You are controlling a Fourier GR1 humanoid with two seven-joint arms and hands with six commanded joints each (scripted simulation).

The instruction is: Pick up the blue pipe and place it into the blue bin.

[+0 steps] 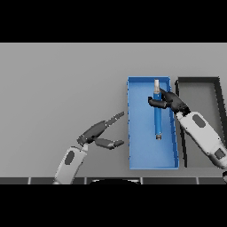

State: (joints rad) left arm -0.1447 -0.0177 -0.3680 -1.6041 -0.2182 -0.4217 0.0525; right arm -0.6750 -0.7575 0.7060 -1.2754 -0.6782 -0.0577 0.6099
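Right hand (170,102) pinching blue pipe (158,119) over blue bin (133,153); left hand (99,133) spread, left of bin.

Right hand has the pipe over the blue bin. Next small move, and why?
Probably open the right hand and let go. The blue pipe already lies lengthwise within the blue bin, clear of its walls, with fingers curled round its upper end. Whether it rests on the bin floor cannot be told, so a slight lowering first may be safer. The left hand hangs open over the table.
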